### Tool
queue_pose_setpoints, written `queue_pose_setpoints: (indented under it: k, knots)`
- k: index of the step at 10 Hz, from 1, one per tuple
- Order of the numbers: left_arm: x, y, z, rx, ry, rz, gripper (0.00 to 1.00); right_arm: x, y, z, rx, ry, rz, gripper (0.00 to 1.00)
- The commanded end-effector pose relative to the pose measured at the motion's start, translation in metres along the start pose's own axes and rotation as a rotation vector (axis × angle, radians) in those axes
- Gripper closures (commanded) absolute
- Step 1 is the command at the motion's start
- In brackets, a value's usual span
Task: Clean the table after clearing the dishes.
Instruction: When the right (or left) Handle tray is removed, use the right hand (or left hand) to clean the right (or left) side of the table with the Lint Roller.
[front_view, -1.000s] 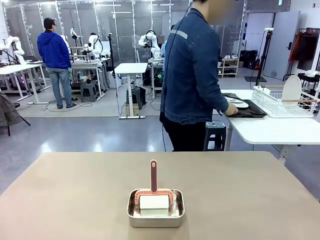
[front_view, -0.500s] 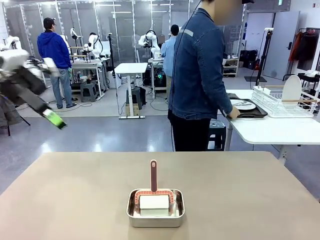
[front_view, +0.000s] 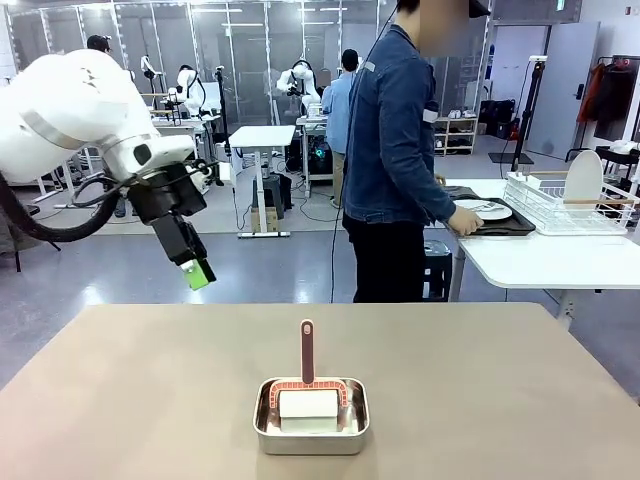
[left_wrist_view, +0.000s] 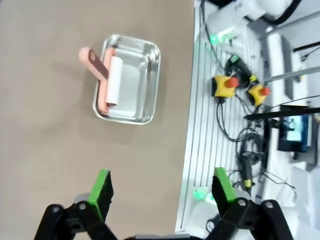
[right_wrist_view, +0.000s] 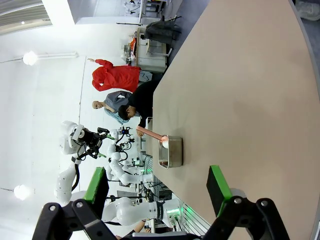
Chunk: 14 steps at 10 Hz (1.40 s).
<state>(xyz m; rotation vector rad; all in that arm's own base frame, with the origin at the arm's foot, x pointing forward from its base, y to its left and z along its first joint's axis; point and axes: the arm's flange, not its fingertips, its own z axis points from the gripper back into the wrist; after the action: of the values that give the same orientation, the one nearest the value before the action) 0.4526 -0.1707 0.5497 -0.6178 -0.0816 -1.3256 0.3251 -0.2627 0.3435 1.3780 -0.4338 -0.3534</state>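
Dishes (front_view: 487, 210) are parked on the side table (front_view: 540, 262) by the person (front_view: 395, 150), so cleaning's up. Left gripper (left_wrist_view: 162, 184) hovers above the table (front_view: 520, 380), jaws spread, empty; next it should grab the roller handle (front_view: 307, 350).

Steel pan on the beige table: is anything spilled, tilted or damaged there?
Nothing stands out. The small rectangular steel pan sits flat on the plain beige-brown table; the white roller with a pink handle rests inside it. No spill shows.

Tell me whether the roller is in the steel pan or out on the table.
In the pan. The roller lies with its white head inside it, only its pink handle sticking out past the rim.
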Motion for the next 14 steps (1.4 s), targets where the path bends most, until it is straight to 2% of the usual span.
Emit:
queue_pose_setpoints:
  k: [1, 5, 6, 7, 10, 12, 14]
  knots:
    - [-0.015, -0.007, 0.012, 0.010, -0.034, 0.027, 0.00, 0.000, 0.003, 0.000, 0.012, -0.001, 0.013, 0.00]
    - [-0.011, 0.001, 0.013, 0.015, -0.022, 0.020, 0.00, 0.000, 0.003, 0.000, 0.012, -0.001, 0.013, 0.00]
    - [0.021, 0.004, 0.001, 0.069, 0.062, -0.125, 0.00, 0.000, 0.003, 0.000, 0.012, -0.001, 0.013, 0.00]
    - [0.055, 0.011, -0.004, 0.093, 0.103, -0.172, 0.00, 0.000, 0.003, 0.000, 0.012, -0.001, 0.013, 0.00]
    - [0.140, 0.022, -0.027, 0.129, 0.324, -0.247, 0.00, 0.000, 0.003, 0.000, 0.012, -0.001, 0.013, 0.00]
    - [0.167, 0.032, -0.049, 0.123, 0.352, -0.264, 0.00, 0.000, 0.003, 0.000, 0.012, -0.001, 0.013, 0.00]
    - [0.175, 0.042, -0.079, 0.124, 0.373, -0.216, 0.00, 0.000, 0.003, 0.000, 0.012, -0.001, 0.013, 0.00]
